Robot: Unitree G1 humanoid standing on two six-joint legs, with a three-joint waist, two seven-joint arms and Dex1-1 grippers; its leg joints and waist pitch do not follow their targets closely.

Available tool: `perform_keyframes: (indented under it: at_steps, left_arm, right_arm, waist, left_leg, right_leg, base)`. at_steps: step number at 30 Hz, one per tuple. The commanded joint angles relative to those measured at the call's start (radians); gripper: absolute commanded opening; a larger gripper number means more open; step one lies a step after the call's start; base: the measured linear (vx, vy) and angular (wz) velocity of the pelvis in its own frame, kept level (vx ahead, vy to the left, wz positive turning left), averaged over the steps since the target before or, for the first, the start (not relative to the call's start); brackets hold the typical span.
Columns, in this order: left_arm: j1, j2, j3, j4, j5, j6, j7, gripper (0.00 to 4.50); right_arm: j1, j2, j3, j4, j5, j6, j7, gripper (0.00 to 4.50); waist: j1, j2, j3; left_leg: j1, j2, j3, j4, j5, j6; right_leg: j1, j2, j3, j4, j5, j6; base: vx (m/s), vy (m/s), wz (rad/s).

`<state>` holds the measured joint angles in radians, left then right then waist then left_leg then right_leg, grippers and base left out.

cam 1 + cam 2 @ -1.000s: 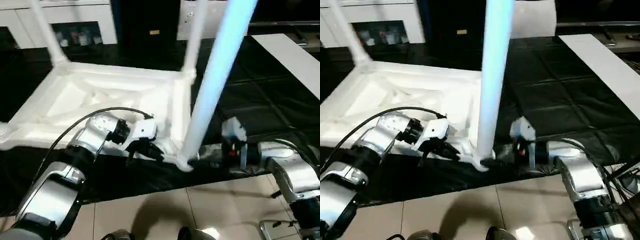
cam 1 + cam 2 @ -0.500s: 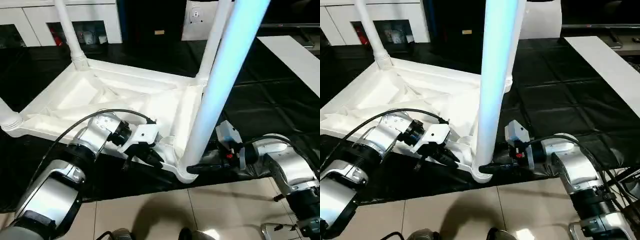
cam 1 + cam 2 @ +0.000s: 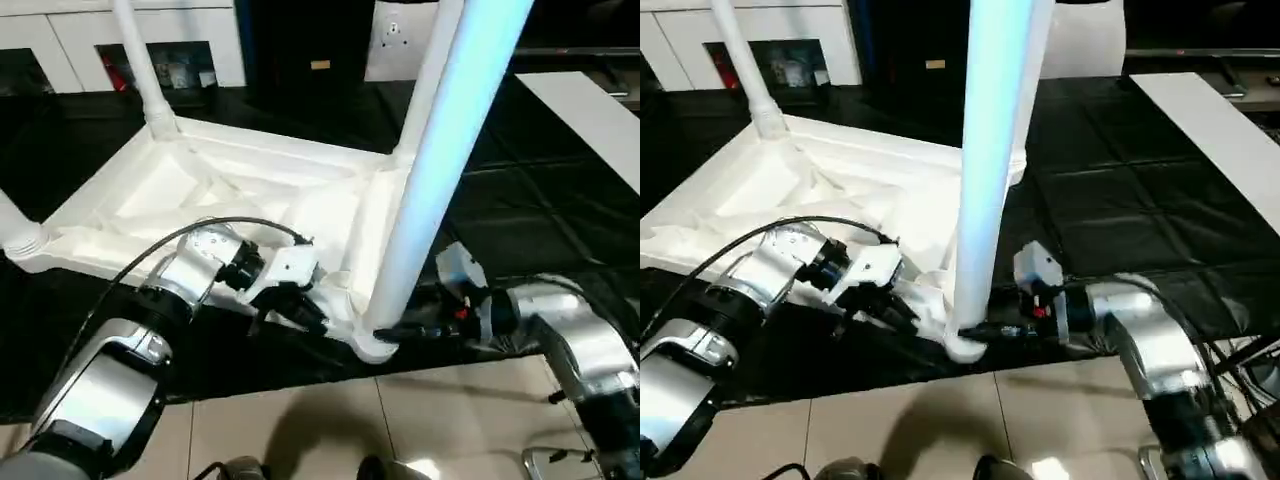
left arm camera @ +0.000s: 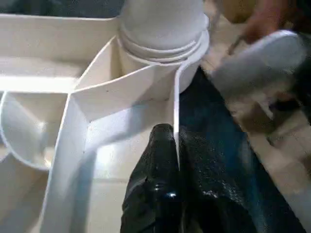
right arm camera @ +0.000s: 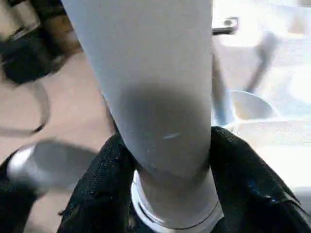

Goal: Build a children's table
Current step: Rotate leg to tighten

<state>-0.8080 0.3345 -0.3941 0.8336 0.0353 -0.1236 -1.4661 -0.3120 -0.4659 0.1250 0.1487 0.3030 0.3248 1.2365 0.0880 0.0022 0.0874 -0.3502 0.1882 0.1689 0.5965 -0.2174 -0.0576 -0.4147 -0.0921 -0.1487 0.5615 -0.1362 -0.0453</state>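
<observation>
The table top [image 3: 230, 200] lies upside down on the black mat [image 3: 520, 200], all four legs standing in its corner sockets. The near leg [image 3: 440, 160] is the one I am working: over the last second my right gripper [image 3: 992, 331] has narrowed from wide open to sit around its base, just above the socket; I think both fingers now touch it, though the wrist view is too close to be sure. That suggests I am about to seat or twist it home. My left gripper [image 3: 300, 312] stays shut, pinching the top's thin edge rib to steady it. Beyond the mat: tiled floor [image 3: 330, 430], a white panel [image 3: 590, 110], glass-door cabinets [image 3: 150, 60].
</observation>
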Motion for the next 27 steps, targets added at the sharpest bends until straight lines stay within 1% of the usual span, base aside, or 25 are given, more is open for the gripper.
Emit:
perform_keyframes:
  at_steps: [1,2,3,4,5,6,7,8,9,10,11,12,13,14,15,16,18,19,20,22,23,24,25,26,27]
  left_arm:
    - [-0.012,-0.052,0.032,-0.029,-0.016,0.058,0.123,0.00]
    - [-0.005,-0.074,0.048,-0.042,-0.022,0.101,0.184,0.00]
    - [0.005,-0.106,0.065,-0.059,-0.022,0.146,0.267,0.00]
    - [0.007,-0.114,0.069,-0.062,-0.020,0.155,0.286,0.00]
    - [0.011,-0.132,0.075,-0.069,-0.014,0.172,0.329,0.00]
    - [0.012,-0.164,0.087,-0.073,-0.003,0.206,0.397,0.00]
    - [0.012,-0.171,0.090,-0.073,-0.001,0.213,0.414,0.00]
    - [0.006,-0.193,0.101,-0.066,0.001,0.230,0.460,0.00]
    - [-0.006,-0.232,0.123,-0.058,0.005,0.267,0.547,0.00]
    - [-0.011,-0.248,0.130,-0.059,0.004,0.288,0.583,0.00]
    - [-0.026,-0.280,0.144,-0.052,0.002,0.312,0.654,0.00]
    - [-0.030,-0.292,0.149,-0.053,0.002,0.324,0.677,0.00]
    - [-0.035,-0.304,0.157,-0.052,0.002,0.329,0.705,0.00]
    - [-0.041,-0.314,0.161,-0.050,0.005,0.328,0.727,0.00]
    - [-0.044,-0.322,0.163,-0.051,0.011,0.326,0.739,0.00]
    - [-0.044,-0.322,0.163,-0.051,0.011,0.326,0.739,0.00]
    - [-0.039,-0.308,0.147,-0.056,0.033,0.303,0.717,0.00]
    - [-0.035,-0.302,0.143,-0.061,0.040,0.299,0.709,0.00]
    - [-0.033,-0.299,0.142,-0.063,0.043,0.298,0.704,0.00]
    - [-0.014,-0.272,0.132,-0.081,0.052,0.288,0.672,0.00]
    - [-0.005,-0.255,0.127,-0.087,0.054,0.280,0.654,0.00]
    - [0.003,-0.238,0.122,-0.093,0.055,0.273,0.639,0.00]
    - [0.007,-0.229,0.120,-0.093,0.055,0.270,0.630,0.00]
    - [0.013,-0.212,0.114,-0.092,0.057,0.252,0.609,0.00]
    - [0.018,-0.193,0.107,-0.090,0.058,0.229,0.578,0.00]
  right_arm:
    - [0.007,0.063,0.017,-0.028,0.001,0.045,-0.111,1.96]
    - [0.013,0.111,0.007,-0.029,-0.022,0.062,-0.206,1.96]
    - [0.015,0.183,-0.008,-0.026,-0.043,0.093,-0.331,1.96]
    - [0.014,0.201,-0.013,-0.024,-0.046,0.102,-0.361,1.96]
    - [0.012,0.242,-0.024,-0.020,-0.051,0.123,-0.426,1.96]
    - [0.005,0.303,-0.031,-0.013,-0.063,0.143,-0.516,1.96]
    - [0.002,0.317,-0.032,-0.010,-0.067,0.146,-0.536,1.96]
    - [-0.007,0.348,-0.031,0.002,-0.083,0.149,-0.583,1.96]
    - [-0.032,0.408,-0.034,0.030,-0.104,0.161,-0.676,1.96]
    - [-0.043,0.433,-0.037,0.042,-0.110,0.168,-0.715,1.96]
    - [-0.080,0.491,-0.060,0.088,-0.108,0.175,-0.798,1.96]
    - [-0.093,0.511,-0.069,0.102,-0.113,0.172,-0.826,1.96]
    - [-0.107,0.526,-0.073,0.117,-0.119,0.159,-0.842,1.96]
    - [-0.125,0.541,-0.081,0.139,-0.121,0.129,-0.858,2.31]
    - [-0.138,0.553,-0.092,0.152,-0.124,0.110,-0.871,2.52]
    - [-0.138,0.553,-0.092,0.152,-0.124,0.110,-0.871,2.66]
    - [-0.135,0.556,-0.106,0.147,-0.118,0.095,-0.865,2.76]
    - [-0.131,0.551,-0.106,0.141,-0.124,0.092,-0.864,2.87]
    - [-0.127,0.547,-0.104,0.137,-0.127,0.090,-0.861,3.01]
    - [-0.102,0.523,-0.103,0.112,-0.139,0.083,-0.848,3.16]
    - [-0.088,0.505,-0.101,0.098,-0.139,0.069,-0.829,3.23]
    - [-0.075,0.487,-0.103,0.086,-0.140,0.054,-0.813,3.35]
    - [-0.068,0.476,-0.104,0.077,-0.136,0.049,-0.801,3.47]
    - [-0.055,0.457,-0.107,0.064,-0.130,0.035,-0.772,3.47]
    - [-0.041,0.432,-0.110,0.048,-0.126,0.021,-0.737,3.63]
  waist:
    - [-0.010,-0.008,-0.069]
    - [-0.016,-0.010,-0.066]
    - [-0.024,-0.011,-0.067]
    - [-0.031,-0.012,-0.067]
    - [-0.041,-0.011,-0.064]
    - [-0.057,-0.012,-0.063]
    - [-0.060,-0.013,-0.066]
    - [-0.068,-0.011,-0.064]
    - [-0.076,-0.010,-0.065]
    - [-0.079,-0.009,-0.066]
    - [-0.084,-0.007,-0.065]
    - [-0.090,-0.007,-0.066]
    - [-0.091,-0.007,-0.067]
    - [-0.095,-0.005,-0.068]
    - [-0.098,-0.003,-0.070]
    - [-0.099,-0.004,-0.074]
    - [-0.098,-0.003,-0.079]
    - [-0.099,-0.003,-0.080]
    - [-0.098,-0.003,-0.083]
    - [-0.096,-0.003,-0.084]
    - [-0.093,-0.004,-0.086]
    - [-0.090,-0.001,-0.090]
    - [-0.090,-0.003,-0.089]
    - [-0.090,-0.003,-0.089]
    - [-0.086,-0.005,-0.090]
  left_leg:
    - [0.002,0.044,-0.008,-0.071,-0.109,0.066]
    - [0.000,0.041,-0.007,-0.071,-0.121,0.049]
    - [0.001,0.035,-0.010,-0.072,-0.128,0.034]
    - [-0.001,0.035,-0.011,-0.072,-0.125,0.028]
    - [0.000,0.031,-0.012,-0.071,-0.138,0.022]
    - [-0.005,0.029,-0.013,-0.071,-0.144,0.019]
    - [-0.003,0.028,-0.014,-0.070,-0.147,0.020]
    - [-0.001,0.027,-0.013,-0.068,-0.151,0.025]
    - [0.001,0.025,-0.011,-0.066,-0.159,0.028]
    - [0.002,0.024,-0.012,-0.065,-0.163,0.029]
    - [-0.002,0.022,-0.014,-0.065,-0.168,0.036]
    - [0.002,0.025,-0.014,-0.065,-0.180,0.040]
    - [0.002,0.025,-0.015,-0.065,-0.182,0.043]
    - [-0.001,0.027,-0.017,-0.067,-0.178,0.047]
    - [0.000,0.032,-0.018,-0.068,-0.178,0.054]
    - [-0.002,0.033,-0.019,-0.069,-0.171,0.058]
    - [-0.006,0.040,-0.019,-0.070,-0.123,0.081]
    - [-0.006,0.040,-0.019,-0.070,-0.110,0.086]
    - [-0.006,0.041,-0.017,-0.068,-0.085,0.097]
    - [-0.004,0.040,-0.013,-0.066,-0.076,0.107]
    - [-0.007,0.039,-0.013,-0.065,-0.066,0.115]
    - [-0.008,0.039,-0.012,-0.063,-0.047,0.122]
    - [-0.009,0.038,-0.011,-0.062,-0.032,0.129]
    - [-0.009,0.038,-0.011,-0.062,-0.032,0.129]
    - [-0.010,0.037,-0.010,-0.060,-0.028,0.137]
  right_leg:
    - [0.071,-0.073,0.062,-0.074,-0.406,-0.127]
    - [0.070,-0.072,0.063,-0.080,-0.454,-0.103]
    - [0.073,-0.074,0.056,-0.088,-0.504,-0.080]
    - [0.072,-0.073,0.055,-0.089,-0.513,-0.073]
    - [0.069,-0.071,0.048,-0.098,-0.546,-0.054]
    - [0.068,-0.068,0.047,-0.100,-0.555,-0.045]
    - [0.070,-0.070,0.044,-0.104,-0.565,-0.039]
    - [0.065,-0.068,0.044,-0.106,-0.570,-0.035]
    - [0.061,-0.067,0.043,-0.110,-0.578,-0.034]
    - [0.060,-0.068,0.041,-0.110,-0.581,-0.037]
    - [0.064,-0.066,0.038,-0.112,-0.586,-0.031]
    - [0.059,-0.067,0.038,-0.115,-0.587,-0.033]
    - [0.062,-0.067,0.036,-0.115,-0.582,-0.034]
    - [0.064,-0.067,0.037,-0.113,-0.559,-0.037]
    - [0.065,-0.069,0.040,-0.109,-0.530,-0.048]
    - [0.068,-0.070,0.041,-0.107,-0.509,-0.054]
    - [0.070,-0.072,0.052,-0.088,-0.392,-0.100]
    - [0.071,-0.071,0.054,-0.084,-0.366,-0.112]
    - [0.073,-0.071,0.058,-0.075,-0.318,-0.136]
    - [0.073,-0.073,0.062,-0.072,-0.294,-0.159]
    - [0.077,-0.074,0.063,-0.068,-0.281,-0.164]
    - [0.079,-0.075,0.064,-0.062,-0.255,-0.172]
    - [0.079,-0.073,0.065,-0.060,-0.237,-0.177]
    - [0.079,-0.073,0.065,-0.060,-0.237,-0.177]
    - [0.082,-0.073,0.066,-0.057,-0.231,-0.177]
  base:
    - [0.000,0.000,0.00]
    - [0.000,0.000,0.00]
    - [0.000,0.000,0.00]
    - [0.000,0.000,0.00]
    - [0.000,0.000,0.00]
    - [0.000,0.000,0.00]
    - [0.000,0.000,0.00]
    - [0.000,0.000,0.00]
    - [0.000,0.000,0.00]
    - [0.000,0.000,0.00]
    - [0.000,0.000,0.00]
    - [0.000,0.000,0.00]
    - [0.000,0.000,0.00]
    - [0.000,0.000,0.00]
    - [0.000,0.000,0.00]
    - [0.000,0.000,0.00]
    - [0.000,0.000,0.00]
    - [0.000,0.000,0.00]
    - [0.000,0.000,0.00]
    - [0.000,0.000,0.00]
    - [0.000,0.000,0.00]
    - [0.000,0.000,0.00]
    - [0.000,0.000,0.00]
    - [0.000,0.000,0.00]
    - [0.000,0.000,0.00]
